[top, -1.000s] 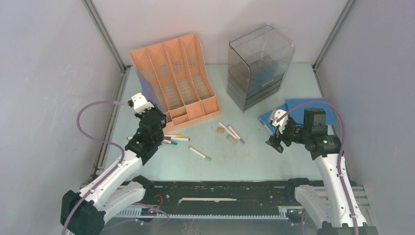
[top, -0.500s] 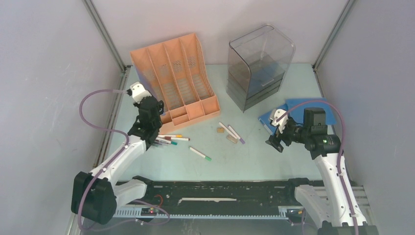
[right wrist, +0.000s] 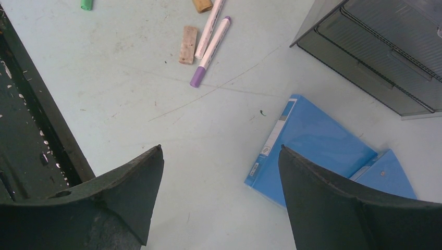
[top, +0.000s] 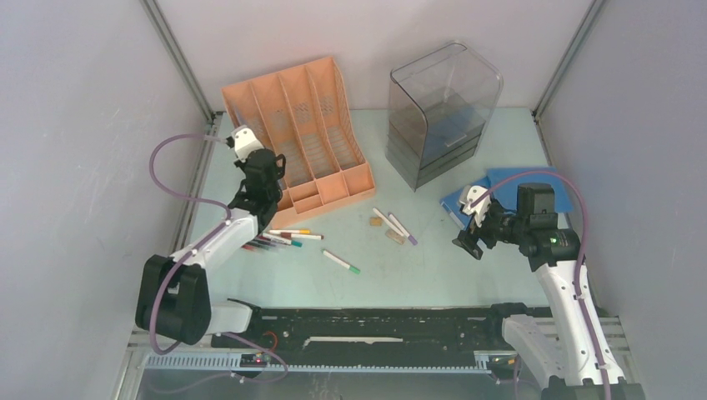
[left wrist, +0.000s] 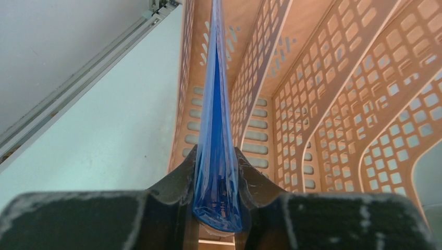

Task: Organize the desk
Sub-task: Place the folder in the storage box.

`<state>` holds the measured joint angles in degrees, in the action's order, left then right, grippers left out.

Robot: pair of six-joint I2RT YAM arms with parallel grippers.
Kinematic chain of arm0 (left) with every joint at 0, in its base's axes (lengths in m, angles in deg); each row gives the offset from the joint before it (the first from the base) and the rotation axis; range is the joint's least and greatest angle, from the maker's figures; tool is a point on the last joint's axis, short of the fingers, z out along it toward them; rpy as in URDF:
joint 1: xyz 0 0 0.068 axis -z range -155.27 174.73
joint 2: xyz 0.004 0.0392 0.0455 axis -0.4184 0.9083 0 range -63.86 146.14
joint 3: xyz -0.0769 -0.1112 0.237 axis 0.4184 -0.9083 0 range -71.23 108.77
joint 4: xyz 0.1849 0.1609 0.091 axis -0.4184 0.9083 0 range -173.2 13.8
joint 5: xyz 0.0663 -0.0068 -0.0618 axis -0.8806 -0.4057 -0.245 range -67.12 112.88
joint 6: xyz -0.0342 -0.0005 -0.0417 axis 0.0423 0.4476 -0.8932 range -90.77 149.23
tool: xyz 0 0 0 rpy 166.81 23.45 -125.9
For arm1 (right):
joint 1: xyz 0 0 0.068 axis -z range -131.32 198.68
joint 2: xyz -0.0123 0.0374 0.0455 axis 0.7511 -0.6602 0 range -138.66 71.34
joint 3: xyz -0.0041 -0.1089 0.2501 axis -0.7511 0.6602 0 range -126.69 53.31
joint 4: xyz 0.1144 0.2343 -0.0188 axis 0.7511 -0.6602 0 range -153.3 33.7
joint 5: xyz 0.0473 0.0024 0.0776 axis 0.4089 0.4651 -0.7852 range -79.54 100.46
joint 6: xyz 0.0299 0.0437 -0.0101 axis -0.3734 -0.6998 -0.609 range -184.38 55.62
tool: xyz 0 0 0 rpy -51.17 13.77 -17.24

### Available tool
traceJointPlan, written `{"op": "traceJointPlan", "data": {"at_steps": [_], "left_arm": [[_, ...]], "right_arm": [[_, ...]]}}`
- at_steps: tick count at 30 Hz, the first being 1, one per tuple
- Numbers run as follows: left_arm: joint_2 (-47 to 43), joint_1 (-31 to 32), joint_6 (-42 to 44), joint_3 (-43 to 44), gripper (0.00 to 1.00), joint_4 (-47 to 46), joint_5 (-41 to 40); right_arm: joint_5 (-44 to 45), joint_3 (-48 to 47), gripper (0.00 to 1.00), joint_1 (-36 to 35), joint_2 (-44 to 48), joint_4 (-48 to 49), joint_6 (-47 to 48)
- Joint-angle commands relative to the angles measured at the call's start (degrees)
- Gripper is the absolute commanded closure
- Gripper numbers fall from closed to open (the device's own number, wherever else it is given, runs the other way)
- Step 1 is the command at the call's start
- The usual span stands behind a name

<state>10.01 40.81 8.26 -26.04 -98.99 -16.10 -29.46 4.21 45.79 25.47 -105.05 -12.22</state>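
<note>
Left gripper (left wrist: 216, 167) is clamping a blue folder (left wrist: 215, 104) at the orange rack (left wrist: 323, 104). Right gripper (right wrist: 219, 156) is hovering open above the desk (right wrist: 130, 78)

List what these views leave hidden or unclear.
- Left wrist view: the folder in the left gripper is edge-on, its top cut by the frame; which rack slot it meets, if any, is unclear.
- Top view: the left arm covers some markers; count unclear.
- Top view: the right arm hides part of the flat folders.
- Top view: drawer unit is tinted; contents unreadable.
</note>
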Motion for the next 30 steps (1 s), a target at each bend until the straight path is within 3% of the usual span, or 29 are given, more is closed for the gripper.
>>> {"op": "traceJointPlan", "data": {"at_steps": [1,12,14,18,22,26,30], "left_arm": [[2.0,-1.2,1.2,2.8,1.00,-3.6,-0.5],[5.7,-4.3,-2.3,3.2,1.00,-2.3,3.1],[6.0,-4.4,-2.6,3.2,0.96,-2.0,3.3],[6.0,-4.4,-3.3,3.2,0.66,-1.0,3.5],[3.9,-4.4,-4.1,2.9,0.46,0.3,4.7],[-1.2,-4.4,-4.6,1.8,0.31,0.9,8.4],[-8.2,-4.3,-4.3,-2.4,0.20,-1.8,17.9]], "right_arm": [[-0.9,0.3,0.12,-0.4,-0.1,0.6,0.2],[-1.1,0.2,0.12,-0.4,-0.7,0.4,0.4],[-1.0,0.3,0.12,-0.4,-0.7,0.3,0.4],[-1.0,0.2,0.12,-0.4,-0.7,0.4,0.5],[-0.7,0.2,0.12,-0.4,-0.9,0.3,0.5],[-0.4,0.2,0.12,-0.4,-0.8,0.3,0.6],[-0.3,0.3,0.12,-0.1,-0.7,0.4,0.6]]}}
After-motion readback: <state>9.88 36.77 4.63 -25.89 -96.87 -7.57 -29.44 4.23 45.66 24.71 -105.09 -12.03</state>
